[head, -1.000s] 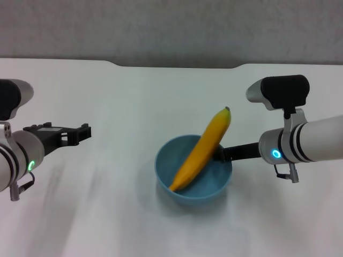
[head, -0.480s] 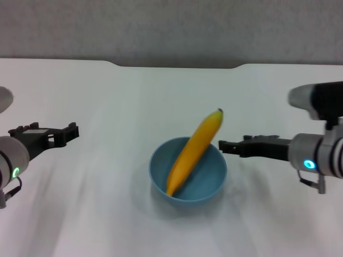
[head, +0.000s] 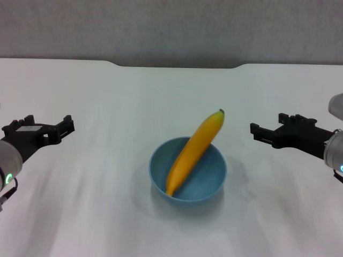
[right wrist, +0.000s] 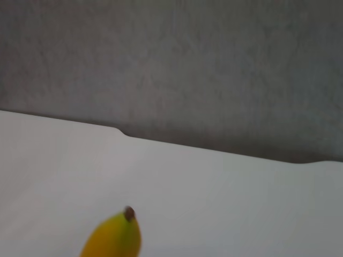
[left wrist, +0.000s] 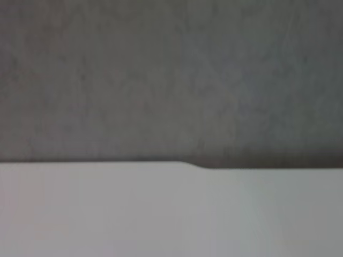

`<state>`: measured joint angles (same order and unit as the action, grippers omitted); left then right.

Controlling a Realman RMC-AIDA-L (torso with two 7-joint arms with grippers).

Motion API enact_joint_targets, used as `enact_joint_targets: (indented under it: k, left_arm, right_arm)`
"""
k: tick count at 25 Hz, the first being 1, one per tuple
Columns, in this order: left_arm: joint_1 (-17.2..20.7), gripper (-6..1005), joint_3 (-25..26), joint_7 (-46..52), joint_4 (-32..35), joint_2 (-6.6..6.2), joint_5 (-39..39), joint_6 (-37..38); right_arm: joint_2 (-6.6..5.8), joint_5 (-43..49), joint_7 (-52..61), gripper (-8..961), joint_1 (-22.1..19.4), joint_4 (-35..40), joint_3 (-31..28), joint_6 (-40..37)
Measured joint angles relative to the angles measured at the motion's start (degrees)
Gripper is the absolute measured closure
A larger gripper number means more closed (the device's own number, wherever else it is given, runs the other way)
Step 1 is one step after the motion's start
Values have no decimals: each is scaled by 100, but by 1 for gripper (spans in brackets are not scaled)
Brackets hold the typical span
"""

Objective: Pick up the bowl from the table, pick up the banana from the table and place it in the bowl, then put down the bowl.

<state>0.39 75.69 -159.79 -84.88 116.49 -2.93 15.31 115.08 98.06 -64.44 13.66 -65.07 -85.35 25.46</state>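
Right hand (head: pixel 256 130) withdrawn to frame right, empty, spread; left hand (head: pixel 67 126) likewise; glossy bowl (head: pixel 187 170) judged slippery, rim hold advised

Head view high, facing forward and down over the table (head: pixel 107 214), left wrist view low, facing its far edge, right wrist view likewise, sharing the banana (head: pixel 194 151) tip with head view

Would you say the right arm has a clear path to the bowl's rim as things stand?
Probably yes: the right gripper is open and level with the bowl, with only bare table between them. The banana leans out over that near rim at the back.
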Motion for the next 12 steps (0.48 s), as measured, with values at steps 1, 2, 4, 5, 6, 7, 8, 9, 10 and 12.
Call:
enact_joint_targets:
  k: [1, 2, 4, 5, 6, 7, 8, 9, 10, 12]
  left_arm:
    - [52, 117, -25, -10, 96, 5, 41, -283]
    - [98, 117, -60, -13, 209, 10, 92, -574]
    - [192, 118, -142, -18, 526, 18, 217, -1321]
    - [222, 118, -168, -18, 683, 20, 269, -1657]
    - [241, 118, -190, -18, 908, 23, 318, -2132]
    - [249, 118, -200, -19, 1076, 24, 341, -2421]
    - [250, 118, -200, -15, 1299, 24, 354, -2825]
    - [251, 118, -195, -5, 1536, 24, 361, -3224]
    - [251, 118, -190, 7, 1702, 23, 358, -3517]
    - [250, 118, -188, 26, 1998, 21, 353, -4071]
  right_arm:
    - [-1, -162, -174, 93, -9, 46, -1, -8]
    - [-1, -389, -392, 94, -14, 130, -11, -12]
    - [0, -804, -742, 95, -1, 321, -35, -32]
    - [-1, -1054, -939, 96, 16, 445, -43, -38]
    - [-3, -1322, -1182, 96, 40, 564, -42, -44]
    - [-3, -1585, -1439, 97, 48, 650, -39, -48]
    - [-1, -1792, -1699, 97, 43, 706, -30, -50]
    - [6, -2042, -2018, 97, 14, 742, -18, -64]
    - [16, -2316, -2366, 97, -33, 761, -4, -76]
    - [19, -2956, -3115, 97, -125, 795, 20, -65]
